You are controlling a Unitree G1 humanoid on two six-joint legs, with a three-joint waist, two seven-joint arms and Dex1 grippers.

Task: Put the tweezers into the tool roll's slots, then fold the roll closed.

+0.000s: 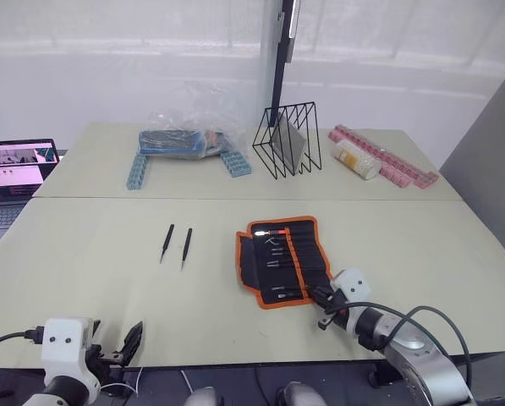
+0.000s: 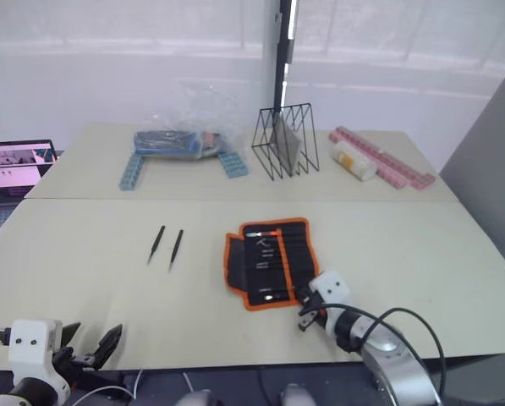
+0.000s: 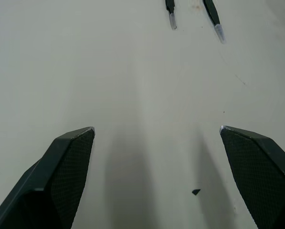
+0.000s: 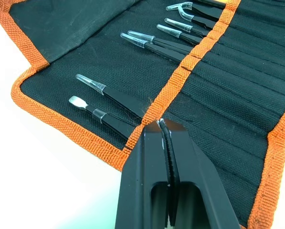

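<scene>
Task partly complete. The tool roll [image 1: 283, 261] lies open at frame centre on the tabletop [image 1: 421, 245]; several tweezers [image 4: 132, 40] sit in its slots [image 4: 214, 90], tips capped in clear plastic. Two loose tweezers [image 1: 176, 244] remain left of centre. Right gripper [image 4: 163, 125] jaws clenched at the orange trim; left gripper [image 3: 156, 138] jaws released, empty.

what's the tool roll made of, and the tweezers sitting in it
The tool roll looks like coarse woven black fabric, matte, with a visible weave and orange woven edging. The tweezers in the slots look like black-coated metal, slim and smooth; their tips wear clear, probably plastic, caps.
</scene>
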